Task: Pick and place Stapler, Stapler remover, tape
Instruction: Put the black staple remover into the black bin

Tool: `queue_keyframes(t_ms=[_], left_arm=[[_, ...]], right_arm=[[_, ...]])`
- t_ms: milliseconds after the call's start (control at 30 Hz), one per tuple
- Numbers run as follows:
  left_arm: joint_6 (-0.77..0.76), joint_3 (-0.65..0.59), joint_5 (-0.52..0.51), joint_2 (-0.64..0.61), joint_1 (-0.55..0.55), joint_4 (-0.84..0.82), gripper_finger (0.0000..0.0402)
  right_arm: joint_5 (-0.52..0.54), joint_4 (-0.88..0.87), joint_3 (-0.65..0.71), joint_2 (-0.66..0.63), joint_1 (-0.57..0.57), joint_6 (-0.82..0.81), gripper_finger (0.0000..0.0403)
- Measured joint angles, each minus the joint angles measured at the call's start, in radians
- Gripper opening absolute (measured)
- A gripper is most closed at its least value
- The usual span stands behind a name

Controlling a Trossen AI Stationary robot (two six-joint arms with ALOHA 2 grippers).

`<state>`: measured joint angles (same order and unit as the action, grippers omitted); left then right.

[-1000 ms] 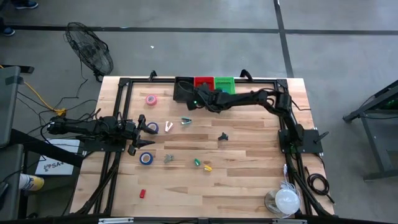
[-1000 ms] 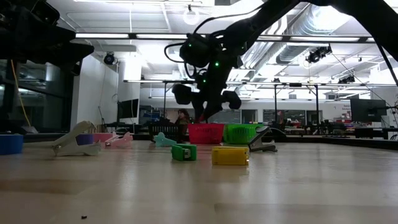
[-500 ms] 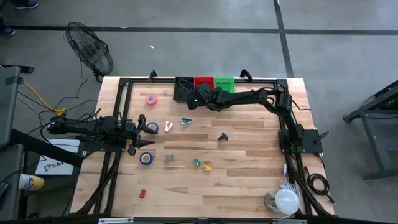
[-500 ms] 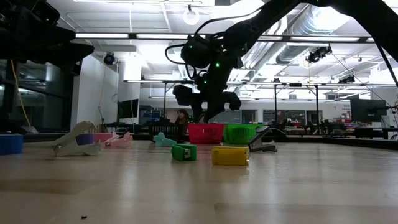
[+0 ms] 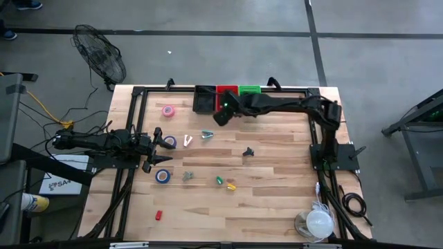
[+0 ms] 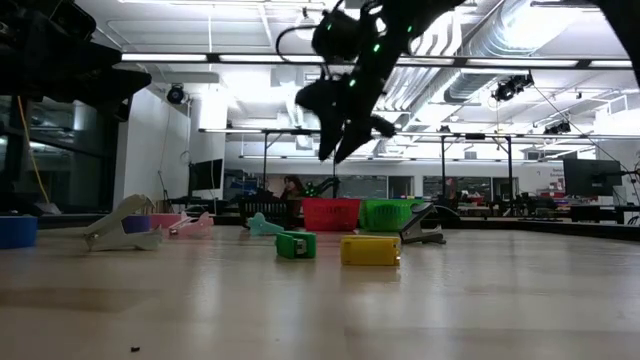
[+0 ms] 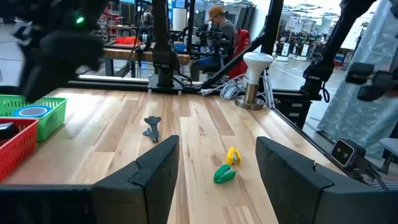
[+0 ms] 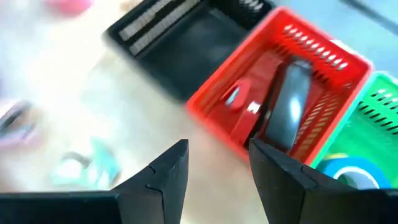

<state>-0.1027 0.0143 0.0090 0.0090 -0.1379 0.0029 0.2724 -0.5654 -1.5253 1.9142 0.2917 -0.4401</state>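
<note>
Right gripper (image 8: 214,171) fingers open, empty, above red basket (image 8: 311,43) holding stapler (image 8: 287,106). Left gripper (image 7: 217,162) open, idle. Stapler: rigid, heavyish; grasp mid-body.

The pale wooden plank tabletop (image 5: 277,166) shows clear lengthwise grain and a soft satin sheen. Just ahead of the right gripper's matt black fingers (image 8: 163,180) sits a red slotted plastic basket (image 8: 323,53) holding a dark, smooth-cased stapler (image 8: 287,106) — faintly glossy along its top. Beside it are a green slotted plastic basket (image 8: 376,118) and a black plastic tray (image 8: 168,37), dull-surfaced. Beyond the left gripper's matt black fingers (image 7: 155,174) lie small glossy green and yellow plastic pieces (image 7: 225,167).
</note>
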Motion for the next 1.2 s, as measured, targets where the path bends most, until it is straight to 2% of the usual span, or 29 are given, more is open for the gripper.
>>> queue_keyframes(t_ms=[133,333,500,667,867,1000,1200], left_arm=[[0.000,0.000,0.000,0.000,0.000,0.000,0.0211],[0.000,0.000,0.000,0.000,0.000,0.000,0.0211],[0.000,0.000,0.000,0.000,0.000,0.000,0.0211],[0.000,0.000,0.000,0.000,0.000,0.000,0.0211],[0.000,0.000,0.000,0.000,0.000,0.000,0.0211],[0.000,0.000,0.000,0.000,0.000,0.000,0.0211],[0.000,0.000,0.000,0.000,0.000,0.000,0.0211]], right_arm=[[-0.105,-0.103,0.000,-0.052,-0.021,0.167,0.0161],[-0.126,-0.290,0.001,-0.071,-0.082,0.430,0.0161],[-0.126,-0.444,0.003,-0.071,-0.150,0.527,0.0161],[-0.103,-0.525,0.003,-0.071,-0.208,0.553,0.0161],[-0.073,-0.530,0.003,-0.071,-0.257,0.551,0.0161],[-0.074,-0.530,0.003,-0.071,-0.273,0.473,0.0161],[-0.076,-0.514,0.030,-0.071,-0.272,0.444,0.0161]])
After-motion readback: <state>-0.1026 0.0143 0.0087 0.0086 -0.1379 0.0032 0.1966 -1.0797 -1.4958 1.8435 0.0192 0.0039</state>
